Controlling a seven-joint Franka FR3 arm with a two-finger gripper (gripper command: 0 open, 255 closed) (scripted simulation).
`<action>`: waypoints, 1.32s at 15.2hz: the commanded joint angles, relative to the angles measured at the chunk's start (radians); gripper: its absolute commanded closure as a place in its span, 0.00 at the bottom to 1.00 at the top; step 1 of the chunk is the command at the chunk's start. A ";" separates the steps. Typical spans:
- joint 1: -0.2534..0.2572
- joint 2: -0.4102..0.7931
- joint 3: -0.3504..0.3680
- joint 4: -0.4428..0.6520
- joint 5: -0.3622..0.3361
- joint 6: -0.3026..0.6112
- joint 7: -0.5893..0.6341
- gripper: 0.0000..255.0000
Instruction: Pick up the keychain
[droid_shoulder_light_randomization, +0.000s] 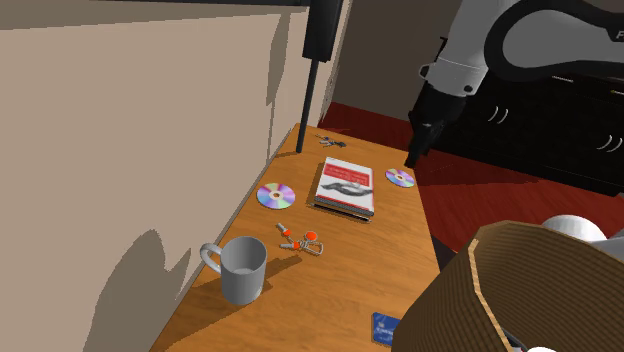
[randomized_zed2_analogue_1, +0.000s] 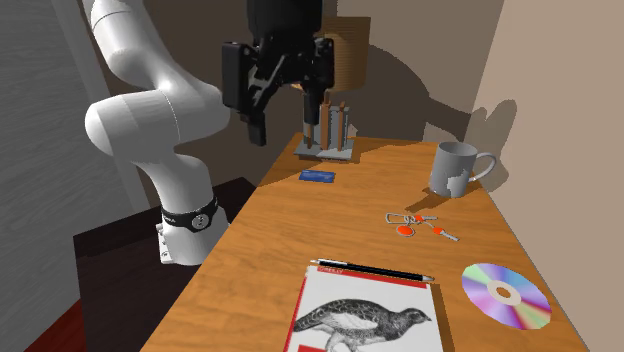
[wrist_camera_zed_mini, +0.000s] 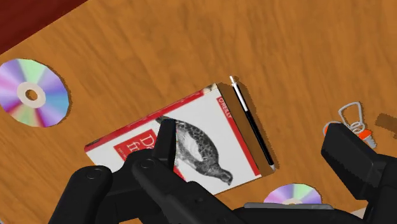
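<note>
Shoulder view, nearest first: brown lampshade (droid_shoulder_light_randomization: 500, 290) at lower right, small blue card (droid_shoulder_light_randomization: 385, 326) at bottom edge on wooden table (droid_shoulder_light_randomization: 340, 290). Next, grey mug (droid_shoulder_light_randomization: 240, 270) at lower left of centre, upright, handle toward frame left. Just beyond mug, keychain (droid_shoulder_light_randomization: 302, 239) near frame centre: silver ring and clip with orange-red bits, flat on table, apart from mug, touched by nothing. Further back, rainbow CD (droid_shoulder_light_randomization: 276, 195) left of centre, beside book (droid_shoulder_light_randomization: 347, 186) with red-and-white cover. Second CD (droid_shoulder_light_randomization: 400, 178) right of book, near table edge. Gripper (droid_shoulder_light_randomization: 418, 148) above that second CD, upper right of centre, up off the table, well apart from keychain. Farthest on table, small bunch of keys (droid_shoulder_light_randomization: 330, 142) by black pole (droid_shoulder_light_randomization: 312, 90) at top centre. Second exterior view: book at bottom centre with black pen (randomized_zed2_analogue_1: 372, 270) along its upper edge, rainbow CD at lower right, keychain right of centre, mug behind it, blue card at centre. Gripper high at upper centre, spread wide, nothing held. Wrist view: two black fingers (wrist_camera_zed_mini: 162, 143) far apart, book and pen on the table between them, keychain partly hidden behind the tip of the other finger, outside the gap.
</note>
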 joint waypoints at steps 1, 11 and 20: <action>0.013 0.055 0.032 -0.004 0.017 0.064 0.024 0.00; 0.064 0.330 0.192 0.037 0.054 0.318 0.156 0.00; 0.091 0.647 0.319 0.178 -0.037 0.496 0.318 0.00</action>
